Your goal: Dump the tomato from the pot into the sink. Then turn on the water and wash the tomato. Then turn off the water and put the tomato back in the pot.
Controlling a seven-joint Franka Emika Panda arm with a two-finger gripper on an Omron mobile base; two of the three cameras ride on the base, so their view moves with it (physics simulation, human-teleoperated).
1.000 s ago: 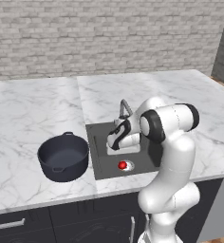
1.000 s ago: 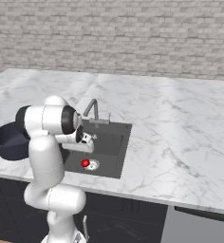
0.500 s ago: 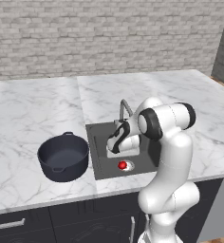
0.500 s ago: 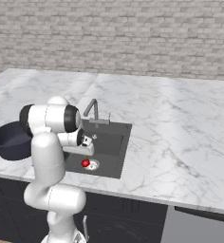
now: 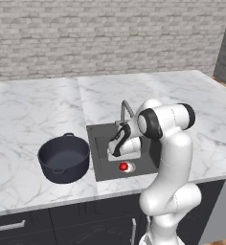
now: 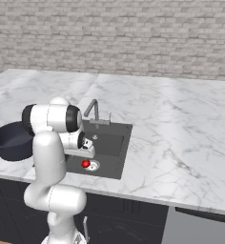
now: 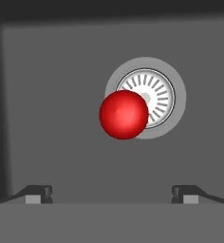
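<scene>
I have the pincer hanging over the sink, its two dark tips spread wide with nothing between them. In the hand view they rise at the bottom edge, one at 7 o'clock and one at 5 o'clock, and the tomato sits beyond them near the middle of the picture. I judge the wide spread is there so the tips can come down on either side of the fruit.

The tomato lies on the sink floor, overlapping the drain on its 8 o'clock side. It is a smooth, glossy red ball; I cannot make out its stem from here. The drain is a round silver disc with fine radial slots inside a paler ring. The basin is flat, matte dark grey, with straight walls.

From the left base view the pot stands upright on the white marble surface, just beside the sink at its 9 o'clock, and looks empty. It is squat, dark grey-blue, with small loop handles on the rim. Its spot close to the basin should keep the return carry short. The grey metal faucet arches over the far edge of the sink at 12 o'clock.

My reading: the tomato is already dumped, and the pickup for its return is likely the step in hand. A round slick ball may roll when pinched.
</scene>
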